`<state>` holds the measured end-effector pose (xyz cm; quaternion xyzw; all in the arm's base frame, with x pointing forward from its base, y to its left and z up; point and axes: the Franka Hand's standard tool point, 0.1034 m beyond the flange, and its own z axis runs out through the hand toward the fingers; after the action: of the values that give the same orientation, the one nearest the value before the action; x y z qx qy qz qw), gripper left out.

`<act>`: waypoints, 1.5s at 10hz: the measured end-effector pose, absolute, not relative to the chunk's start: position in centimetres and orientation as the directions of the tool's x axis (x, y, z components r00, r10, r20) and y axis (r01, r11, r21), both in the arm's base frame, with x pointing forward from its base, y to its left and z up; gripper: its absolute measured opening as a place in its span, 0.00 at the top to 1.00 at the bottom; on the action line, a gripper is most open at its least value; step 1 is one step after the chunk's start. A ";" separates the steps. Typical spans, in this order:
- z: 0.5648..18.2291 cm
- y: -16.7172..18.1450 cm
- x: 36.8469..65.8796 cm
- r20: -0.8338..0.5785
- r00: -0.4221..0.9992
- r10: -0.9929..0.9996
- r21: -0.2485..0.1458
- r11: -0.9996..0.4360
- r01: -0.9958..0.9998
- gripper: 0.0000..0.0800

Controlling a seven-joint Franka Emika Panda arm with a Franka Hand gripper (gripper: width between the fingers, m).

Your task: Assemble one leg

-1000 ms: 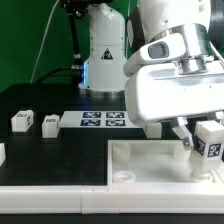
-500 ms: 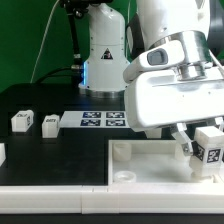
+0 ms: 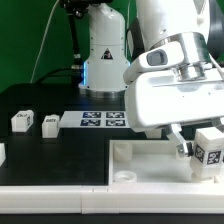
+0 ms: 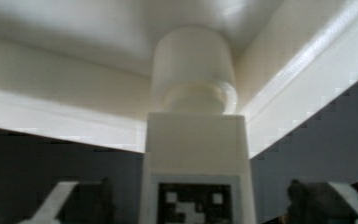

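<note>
Starting at the exterior view's left, two loose pegs [image 3: 20,120] [image 3: 50,123] lie on the black table, well apart from the work. They are probably parked there as spares for other steps. Just beside them, toward the middle, the marker board [image 3: 101,120] lies flat and bare. Nearer the camera is the white tray [image 3: 135,151], rim up, so that its corner mounts are open from above.

At the exterior view's right, the gripper [image 3: 203,150] is opening to release the leg [image 3: 211,152]. One finger [image 3: 183,147] is at its side, and the leg is over the tray's corner at that end, inside the rim. Gripping it by the square block left the other end free to go into the tray, which looks like the reason for that hold.

The wrist view shows the leg [image 4: 197,130] lengthwise. Its tagged square end is nearest the camera, and its rounded end points into the inside corner of the tray [image 4: 69,85]. The long axis thus runs from the wrist down toward that corner, near upright with a slight lean in the exterior view. Whether the rounded tip has seated cannot be told.
</note>
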<state>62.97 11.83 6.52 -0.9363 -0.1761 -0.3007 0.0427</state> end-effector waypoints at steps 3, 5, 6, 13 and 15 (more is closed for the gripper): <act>6.5 11.8 63.0 0.578 0.757 0.304 0.026 -0.934 0.355 0.19; 7.1 11.8 63.2 0.579 0.756 0.305 0.028 -0.934 0.356 0.19; 7.8 11.7 63.4 0.584 0.752 0.306 0.032 -0.934 0.355 0.19; 8.2 12.3 63.1 0.471 0.816 0.335 -0.002 -0.925 0.381 0.19; 7.4 12.0 62.0 0.339 0.868 0.362 -0.026 -0.919 0.393 0.19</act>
<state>61.95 12.02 7.35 -0.9654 -0.1955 -0.1661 0.0471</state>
